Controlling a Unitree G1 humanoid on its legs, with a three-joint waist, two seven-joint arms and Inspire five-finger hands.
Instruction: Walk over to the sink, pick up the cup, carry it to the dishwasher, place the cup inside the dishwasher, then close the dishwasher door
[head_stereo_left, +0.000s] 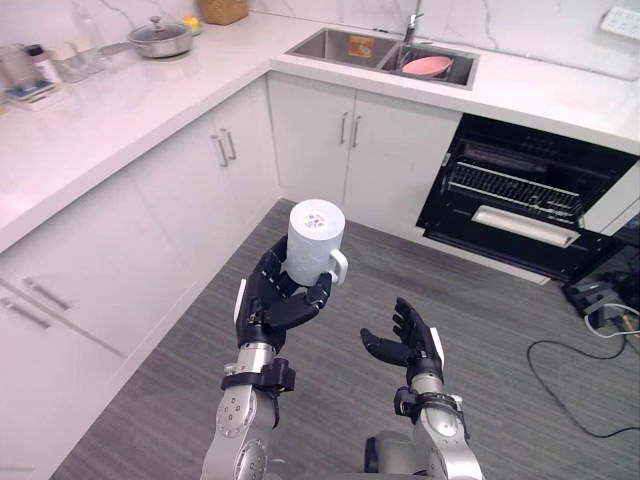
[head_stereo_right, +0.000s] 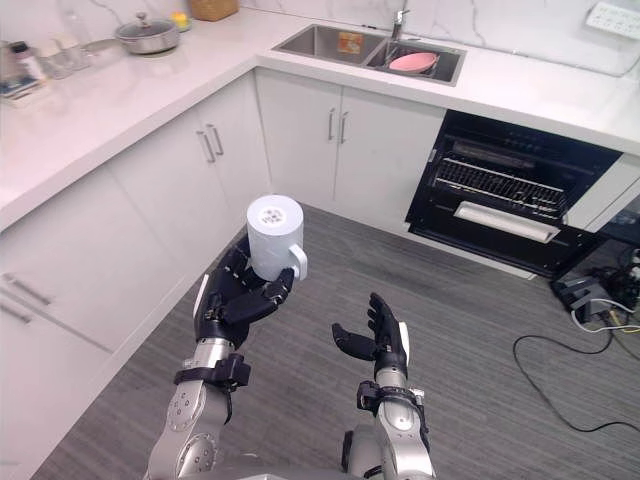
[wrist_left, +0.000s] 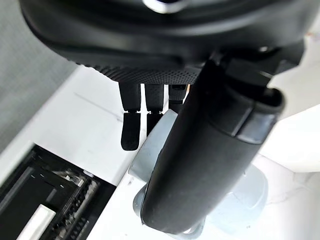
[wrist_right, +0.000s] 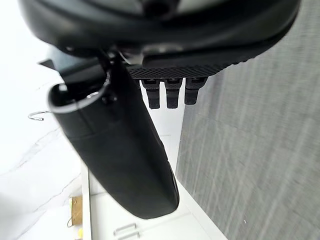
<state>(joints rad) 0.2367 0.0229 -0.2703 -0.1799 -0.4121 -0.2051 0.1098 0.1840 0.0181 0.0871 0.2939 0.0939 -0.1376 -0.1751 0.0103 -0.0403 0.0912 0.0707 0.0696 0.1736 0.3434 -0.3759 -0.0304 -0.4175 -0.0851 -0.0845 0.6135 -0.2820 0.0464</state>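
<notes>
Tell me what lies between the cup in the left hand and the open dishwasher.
Only bare grey floor: in the left eye view nothing stands between the cup, held in the left hand, and the dishwasher.

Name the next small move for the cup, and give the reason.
Probably step toward the open dishwasher, ahead to the right. The left hand is curled round the white cup over the floor, well short of it, and the right hand is open.

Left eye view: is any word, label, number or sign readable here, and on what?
None readable.
Cup in the left hand: only small dots on its top face, no letters.
Containers on the counter: print too small to read.
</notes>
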